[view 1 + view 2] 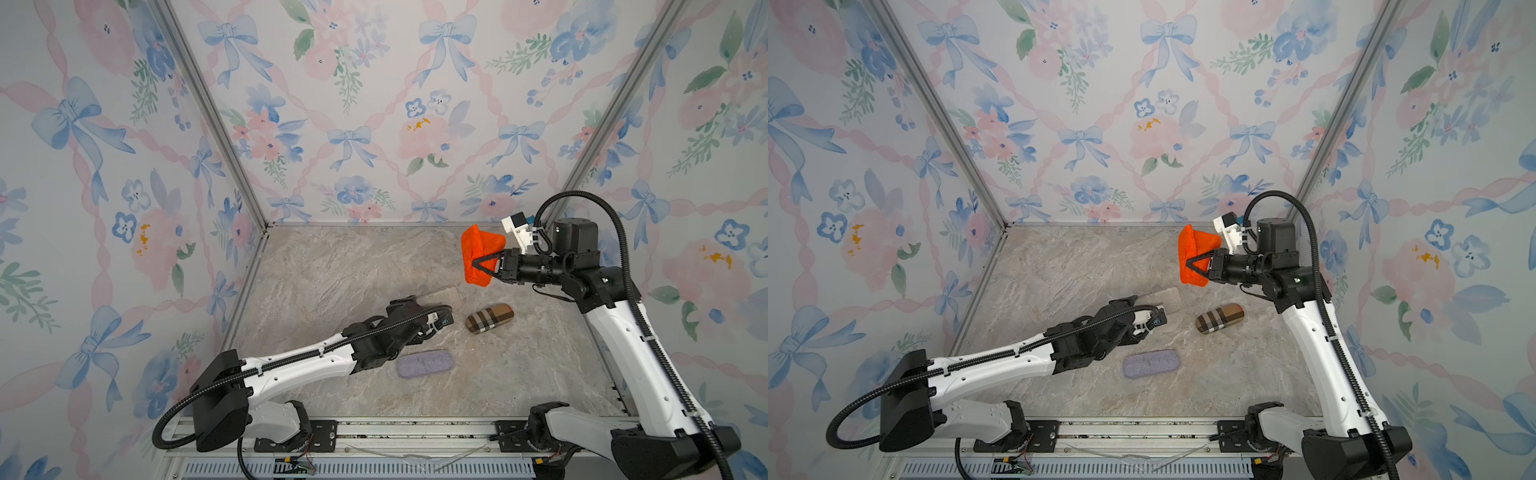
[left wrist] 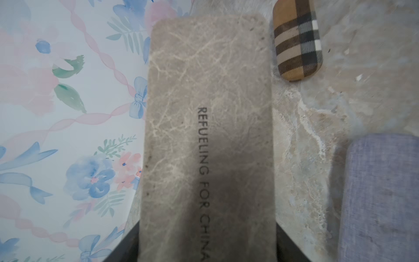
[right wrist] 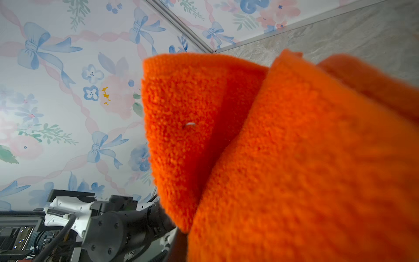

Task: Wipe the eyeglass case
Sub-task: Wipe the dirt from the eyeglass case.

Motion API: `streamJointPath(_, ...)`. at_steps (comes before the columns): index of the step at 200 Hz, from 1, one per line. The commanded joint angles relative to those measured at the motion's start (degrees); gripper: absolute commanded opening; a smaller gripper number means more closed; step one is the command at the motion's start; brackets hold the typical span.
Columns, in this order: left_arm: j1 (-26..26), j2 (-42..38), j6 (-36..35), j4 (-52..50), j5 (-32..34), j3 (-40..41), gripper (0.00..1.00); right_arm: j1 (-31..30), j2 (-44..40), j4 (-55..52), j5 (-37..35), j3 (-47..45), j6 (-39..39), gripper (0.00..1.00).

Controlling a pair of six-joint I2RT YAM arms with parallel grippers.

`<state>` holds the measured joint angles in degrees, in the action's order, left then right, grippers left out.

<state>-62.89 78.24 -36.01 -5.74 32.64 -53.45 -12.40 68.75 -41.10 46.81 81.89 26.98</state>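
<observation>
Left wrist view gives you the clearest look at the grey case (image 2: 204, 113). It runs lengthwise away from the camera with printed lettering along it, and its near end sits between the two dark jaws of your left pincer (image 2: 206, 251), which stand a little apart and pinch that end. In both top views the same case (image 1: 441, 292) pokes out past the left arm's wrist near the middle of the table (image 1: 332, 266); from there you cannot tell whether it clears the surface. Your right pincer (image 1: 475, 262) is closed tight on a folded orange cloth (image 1: 478, 245), held up in the air over the far right part of the table. A plaid case (image 1: 489, 318) lies flat on the table between the two arms, near the grey one. A purple case (image 1: 424, 363) lies closer to the front edge, just beside the left arm.
</observation>
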Motion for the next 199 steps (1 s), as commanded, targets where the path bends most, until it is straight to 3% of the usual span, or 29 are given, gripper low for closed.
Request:
streamJointPath(1,-1.59,1.38,-13.45,10.77,12.9,1.17,0.21,-3.57,2.72,-1.5,-0.84,2.99,1.32,0.0)
streamJointPath(37,-2.96,1.2,-20.56,18.47,15.87,1.36,0.2,-9.76,8.43,-1.83,-2.73,5.43,0.49,0.0)
streamJointPath(79,-4.38,1.58,-22.81,20.15,16.01,1.58,0.2,-14.42,15.49,4.98,-1.92,3.57,3.09,0.0)
streamJointPath(99,-3.97,1.37,-22.88,21.0,16.51,2.01,0.21,-14.54,17.95,7.52,-1.72,0.59,4.28,0.0)
streamJointPath(140,-2.55,-1.21,-21.75,21.62,15.53,4.36,0.21,-8.88,15.89,-4.33,-1.91,-5.1,-4.04,0.0)
streamJointPath(160,-2.59,-1.5,-21.56,21.81,15.49,4.34,0.21,-6.58,14.88,-4.69,-1.75,-7.08,-4.35,0.0)
streamJointPath(199,-2.79,-1.28,-21.8,22.09,14.45,3.8,0.21,-14.72,20.51,3.28,2.3,-2.31,1.27,0.0)
